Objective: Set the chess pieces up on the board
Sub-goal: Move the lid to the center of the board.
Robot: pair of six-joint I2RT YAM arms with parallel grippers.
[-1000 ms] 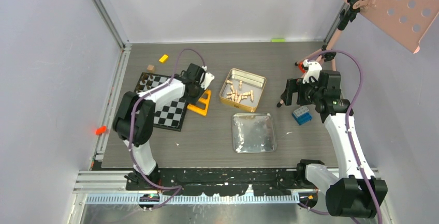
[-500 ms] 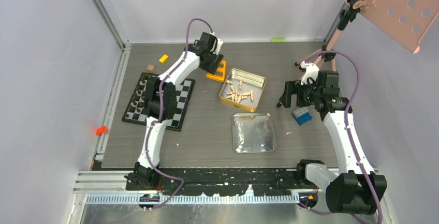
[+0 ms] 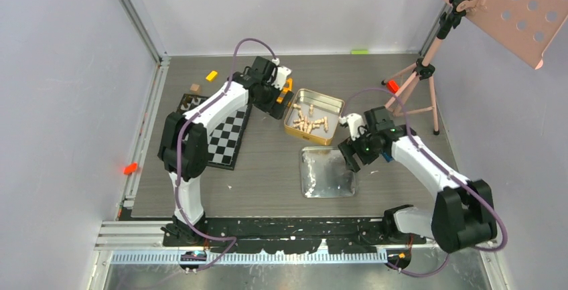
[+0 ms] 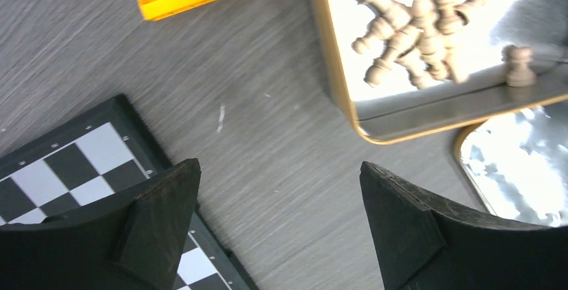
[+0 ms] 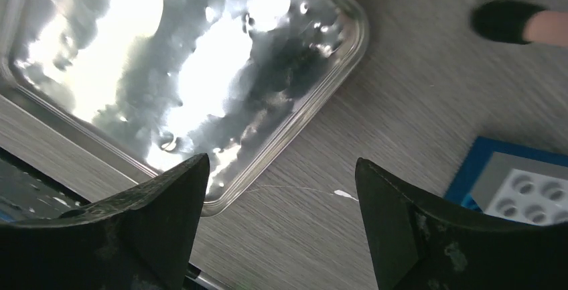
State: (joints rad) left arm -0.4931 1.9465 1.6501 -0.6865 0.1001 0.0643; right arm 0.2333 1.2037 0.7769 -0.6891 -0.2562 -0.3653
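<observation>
The checkered board (image 3: pixel 224 139) lies at the left, partly covered by my left arm; its corner (image 4: pixel 74 169) shows in the left wrist view. Pale chess pieces (image 3: pixel 309 118) lie heaped in the gold tin (image 3: pixel 333 104), seen close in the left wrist view as a pile of chess pieces (image 4: pixel 415 29). My left gripper (image 3: pixel 273 96) hangs open over bare table between the board and the tin, nothing between its fingers (image 4: pixel 161 216). My right gripper (image 3: pixel 351 154) is open and empty at the right edge of the silver tray (image 3: pixel 327 176).
An orange frame-shaped block (image 3: pixel 287 90) lies just behind the left gripper. A blue brick (image 5: pixel 516 176) sits right of the right gripper. A tripod (image 3: pixel 423 79) stands at the back right. A yellow block (image 3: pixel 211 74) and a small brown cube (image 3: pixel 195 88) lie behind the board.
My left arm swung from the board toward the tin and its gripper opened. My right arm moved from beside the tripod down and left to the tray's right edge.
</observation>
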